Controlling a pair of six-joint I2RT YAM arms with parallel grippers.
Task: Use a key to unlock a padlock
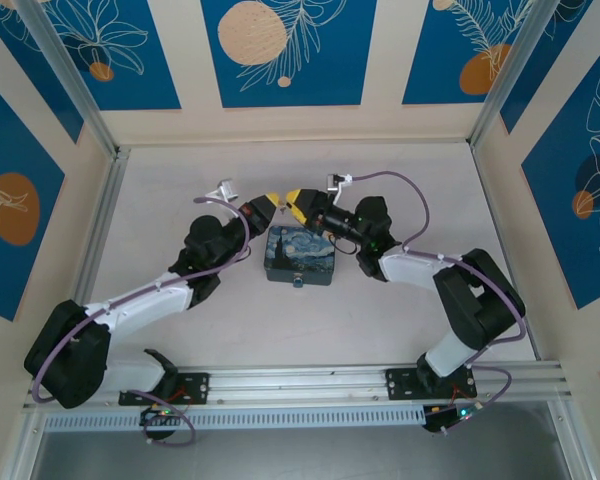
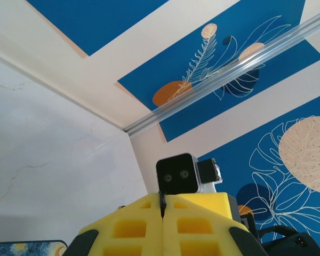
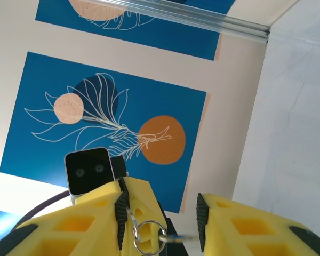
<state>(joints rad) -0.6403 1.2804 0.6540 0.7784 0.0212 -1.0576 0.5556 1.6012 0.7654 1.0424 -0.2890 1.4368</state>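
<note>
Both grippers meet in the air behind the Starry-Night box [image 1: 300,255]. My left gripper [image 1: 267,203] [image 2: 162,200] is shut, with a thin dark sliver pinched in the seam of its yellow fingers [image 3: 144,200]. A silver key ring [image 3: 149,238] hangs from those fingertips. On the ring the small key [image 3: 177,239] sticks out sideways, blurred. My right gripper [image 1: 298,198] [image 3: 161,207] is open, with the ring and key in the gap between its fingers. A tiny dark piece at the middle of the box's front edge looks like the padlock [image 1: 298,284].
The box stands mid-table between the two forearms. Patterned blue walls and aluminium posts [image 1: 98,150] close in the table's back and sides. A metal rail [image 1: 300,382] runs along the near edge.
</note>
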